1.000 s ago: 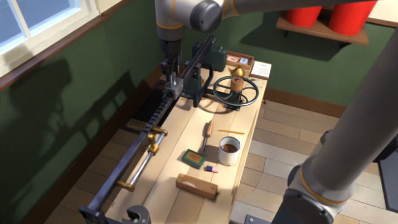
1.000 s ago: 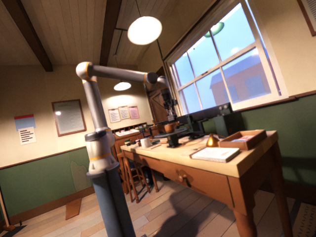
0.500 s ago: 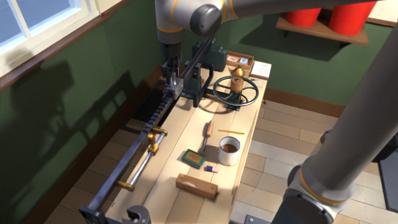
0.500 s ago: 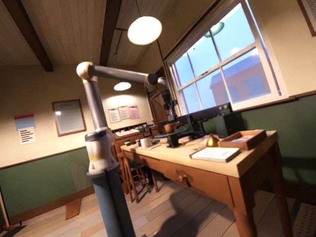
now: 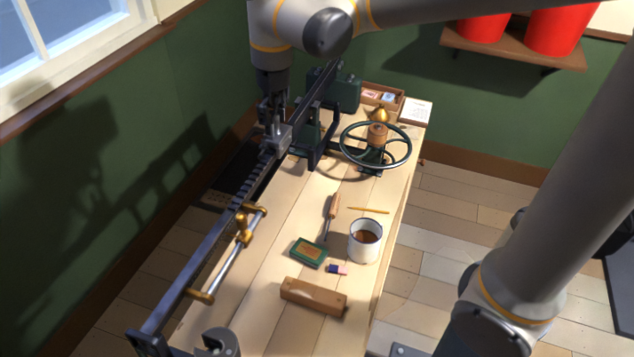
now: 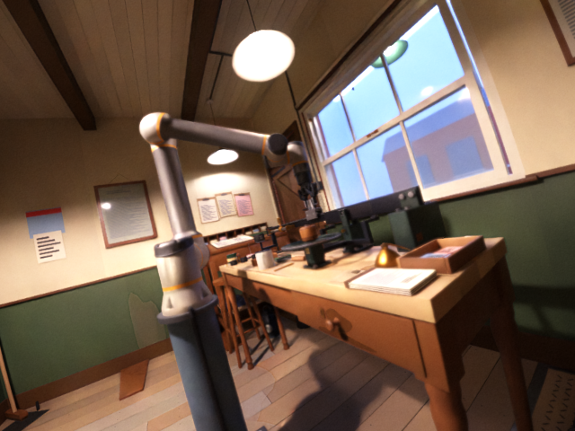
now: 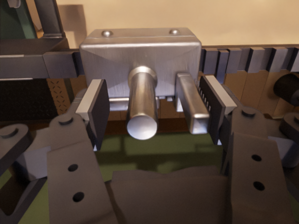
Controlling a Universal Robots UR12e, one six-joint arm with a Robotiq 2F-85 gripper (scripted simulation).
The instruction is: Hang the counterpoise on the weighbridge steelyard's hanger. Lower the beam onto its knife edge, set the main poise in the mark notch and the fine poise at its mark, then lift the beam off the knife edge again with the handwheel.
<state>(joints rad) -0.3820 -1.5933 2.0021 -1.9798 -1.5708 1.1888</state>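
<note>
The main poise (image 5: 278,139) (image 7: 140,58) is a steel block riding the notched beam (image 5: 248,182) near the green pillar. A round peg (image 7: 142,100) and a flat latch tab (image 7: 192,102) stick out of its face. The fine poise (image 5: 243,226) sits on a rod further down the beam. The handwheel (image 5: 375,144) (image 6: 310,240) stands on the bench to the right. The counterpoise (image 5: 222,341) is at the near end of the beam. My gripper (image 5: 271,116) (image 6: 310,207) (image 7: 155,110) is at the main poise, with the peg and tab between its fingers. It is open and holds nothing.
The green pillar (image 5: 311,133) and its dark frame stand just right of the gripper. On the bench lie a screwdriver (image 5: 332,209), a pencil, a mug (image 5: 365,239), a green tin (image 5: 308,252), an eraser and a wooden block (image 5: 313,296). The wall is close on the left.
</note>
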